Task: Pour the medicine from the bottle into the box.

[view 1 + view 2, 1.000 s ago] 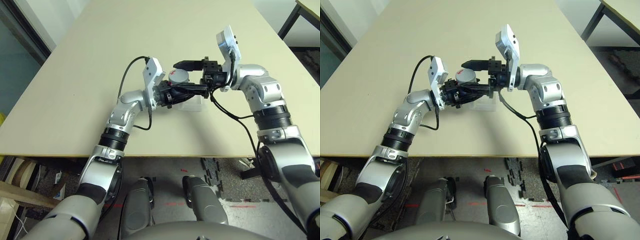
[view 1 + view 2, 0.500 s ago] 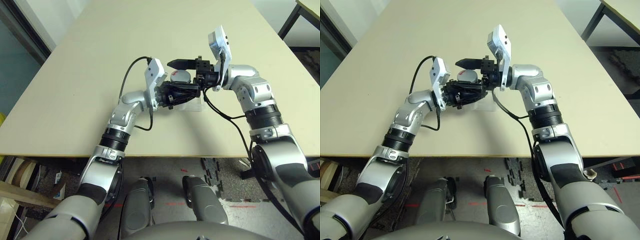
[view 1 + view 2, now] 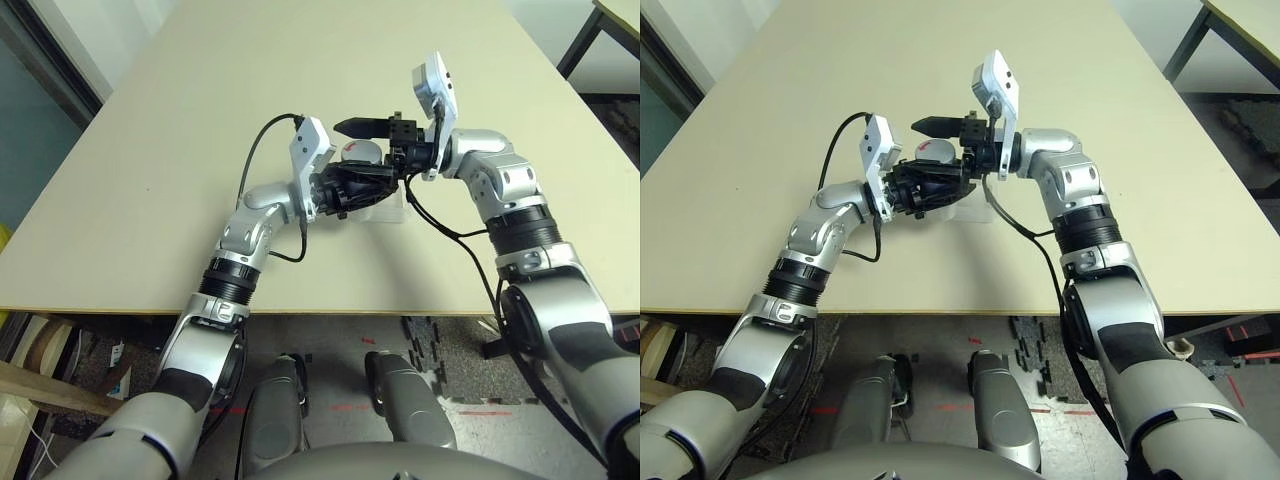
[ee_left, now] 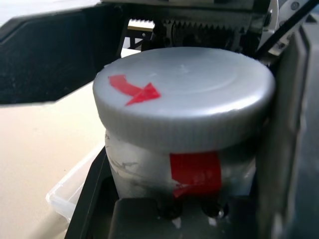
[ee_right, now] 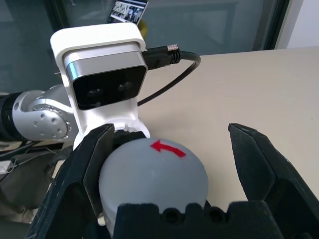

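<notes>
The right pincer (image 5: 164,164) has been brought in from the right since a second ago; its fingers (image 5: 264,164) now stand wide apart on either side of the cap (image 4: 184,94), not yet touching. Unscrewing is judged the step in hand. The left pincer (image 3: 372,182) is closed on the bottle (image 4: 149,174), held upright above the box (image 4: 70,191) on the worktop (image 3: 150,180). The cap is round, grey, ribbed at its rim, with a red arrow. The box is clear frosted plastic. The medicine is hidden inside
</notes>
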Robot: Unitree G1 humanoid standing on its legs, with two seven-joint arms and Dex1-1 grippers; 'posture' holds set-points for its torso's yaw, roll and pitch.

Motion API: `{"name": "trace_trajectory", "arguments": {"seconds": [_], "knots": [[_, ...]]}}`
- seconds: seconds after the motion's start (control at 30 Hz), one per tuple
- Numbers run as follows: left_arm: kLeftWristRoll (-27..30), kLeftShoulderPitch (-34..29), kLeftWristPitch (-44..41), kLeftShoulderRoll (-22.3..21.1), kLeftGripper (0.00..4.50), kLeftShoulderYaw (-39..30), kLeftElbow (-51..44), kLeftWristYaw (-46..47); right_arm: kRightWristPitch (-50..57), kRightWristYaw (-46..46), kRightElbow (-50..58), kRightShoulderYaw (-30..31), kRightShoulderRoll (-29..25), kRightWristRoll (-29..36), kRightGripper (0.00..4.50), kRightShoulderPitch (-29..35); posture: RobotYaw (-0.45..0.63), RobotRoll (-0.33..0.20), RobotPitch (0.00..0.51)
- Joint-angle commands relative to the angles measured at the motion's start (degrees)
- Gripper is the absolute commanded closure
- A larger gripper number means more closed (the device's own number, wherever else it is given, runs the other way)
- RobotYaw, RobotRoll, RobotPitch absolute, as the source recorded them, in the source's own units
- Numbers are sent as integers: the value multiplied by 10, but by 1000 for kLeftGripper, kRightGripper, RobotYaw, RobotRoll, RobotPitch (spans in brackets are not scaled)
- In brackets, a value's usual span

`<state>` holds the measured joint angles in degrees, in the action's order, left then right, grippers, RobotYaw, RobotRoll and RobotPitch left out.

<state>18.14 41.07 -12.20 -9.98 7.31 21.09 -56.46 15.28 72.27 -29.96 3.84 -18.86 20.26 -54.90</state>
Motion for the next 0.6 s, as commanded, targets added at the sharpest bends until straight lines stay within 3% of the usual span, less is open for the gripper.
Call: {"name": "trace_trajectory", "arguments": {"seconds": [0.03, 0.6], "knots": [[4, -9, 3, -3, 1887, 3, -14, -14, 3, -4, -16, -20, -35, -5, 0, 0, -214, 0, 153], [2, -2, 7, -4, 1887, -3, -1, -14, 36, 60, 16, -26, -96, 38, 0, 32, -220, 0, 157]]}}
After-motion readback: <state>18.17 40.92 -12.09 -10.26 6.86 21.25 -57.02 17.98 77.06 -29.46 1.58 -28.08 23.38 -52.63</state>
